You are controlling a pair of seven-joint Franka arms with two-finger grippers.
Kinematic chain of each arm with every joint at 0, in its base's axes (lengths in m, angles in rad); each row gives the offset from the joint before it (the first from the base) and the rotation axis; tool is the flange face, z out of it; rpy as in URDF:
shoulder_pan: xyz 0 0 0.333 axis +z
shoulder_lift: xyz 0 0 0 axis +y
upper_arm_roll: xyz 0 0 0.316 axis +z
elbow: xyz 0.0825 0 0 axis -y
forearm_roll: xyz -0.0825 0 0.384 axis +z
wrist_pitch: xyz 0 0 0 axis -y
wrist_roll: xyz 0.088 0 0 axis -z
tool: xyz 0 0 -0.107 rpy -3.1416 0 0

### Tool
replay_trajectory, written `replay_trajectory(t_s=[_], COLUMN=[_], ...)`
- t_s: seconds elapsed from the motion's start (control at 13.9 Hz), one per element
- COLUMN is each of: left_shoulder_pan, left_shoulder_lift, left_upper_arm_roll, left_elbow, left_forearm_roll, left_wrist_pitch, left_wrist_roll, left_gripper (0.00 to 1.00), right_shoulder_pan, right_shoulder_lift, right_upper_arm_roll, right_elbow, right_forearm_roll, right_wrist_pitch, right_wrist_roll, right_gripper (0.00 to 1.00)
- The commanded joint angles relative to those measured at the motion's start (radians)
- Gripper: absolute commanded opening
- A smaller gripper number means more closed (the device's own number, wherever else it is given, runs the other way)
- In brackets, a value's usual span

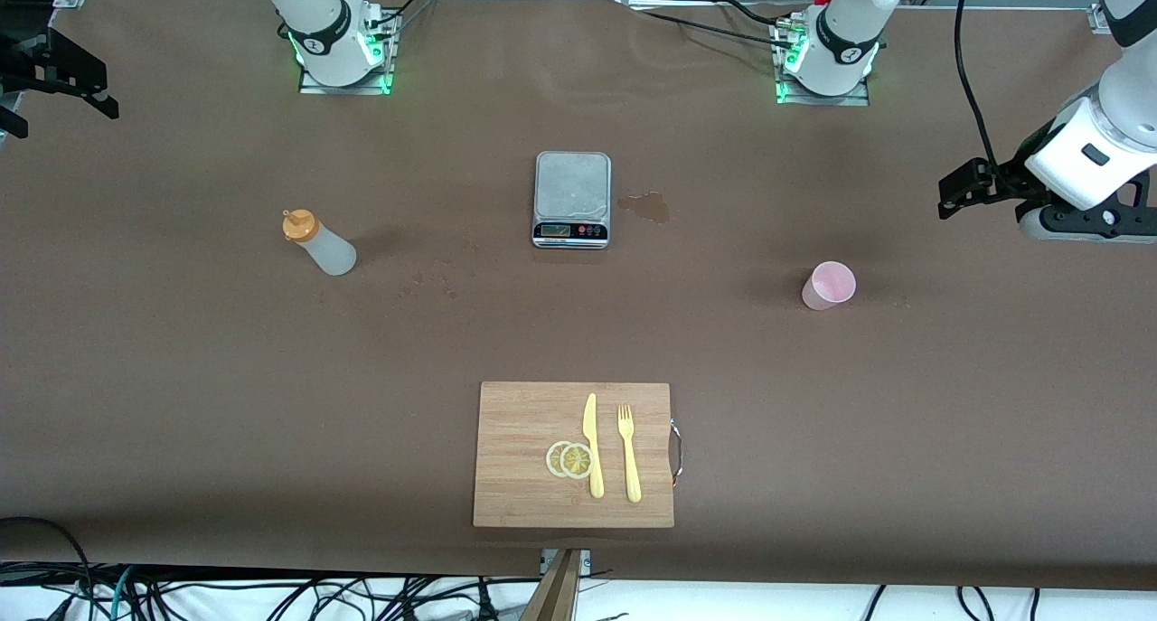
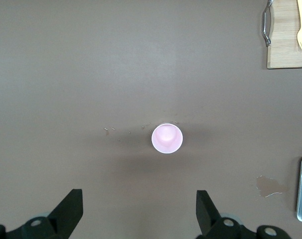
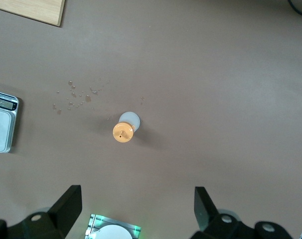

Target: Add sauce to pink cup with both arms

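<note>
The sauce bottle (image 1: 318, 242), whitish with an orange cap, stands upright toward the right arm's end of the table. In the right wrist view the bottle (image 3: 125, 128) is seen from above. The pink cup (image 1: 829, 286) stands upright toward the left arm's end and shows empty in the left wrist view (image 2: 167, 138). My left gripper (image 1: 960, 190) hangs high over the table's left arm's end, open and empty (image 2: 139, 196). My right gripper (image 1: 63, 74) hangs high over the right arm's end, open and empty (image 3: 137, 194). Neither gripper touches anything.
A steel kitchen scale (image 1: 571, 198) sits mid-table near the bases, with a wet stain (image 1: 646, 207) beside it. A wooden cutting board (image 1: 520, 422) nearer the front camera holds a yellow knife (image 1: 592, 445), a yellow fork (image 1: 629, 452) and lemon slices (image 1: 569, 459).
</note>
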Motion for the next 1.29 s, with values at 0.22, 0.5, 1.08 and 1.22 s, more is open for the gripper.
replay_trajectory(t_s=[0.22,0.5,1.08,1.22], left_shoulder_pan=[-0.017,-0.015,-0.017,-0.018], left_shoulder_lift=[-0.016,0.006,0.008,0.008], left_upper_arm_roll=[0.016,0.012,0.010,0.010], left_elbow=[-0.023,0.006,0.006,0.006], left_forearm_roll=[-0.021,-0.021,-0.021,-0.021], left_wrist_pitch=[0.017,-0.030,-0.030,-0.030], left_wrist_roll=[0.018,0.014,0.012,0.012], left_gripper=[1.00,1.00,1.00,1.00], right_shoulder_pan=[-0.001,-0.001,-0.001,-0.003], right_shoulder_lift=[-0.006,-0.008,-0.003,-0.003], right_upper_arm_roll=[0.003,-0.001,0.002,-0.001], right_elbow=[0.008,0.008,0.010,0.010], right_forearm_roll=[0.005,0.005,0.005,0.005], right_wrist_pitch=[-0.010,-0.012,-0.010,-0.008], right_wrist_roll=[-0.012,-0.013,-0.030,-0.035], right_gripper=[1.00,1.00,1.00,1.00])
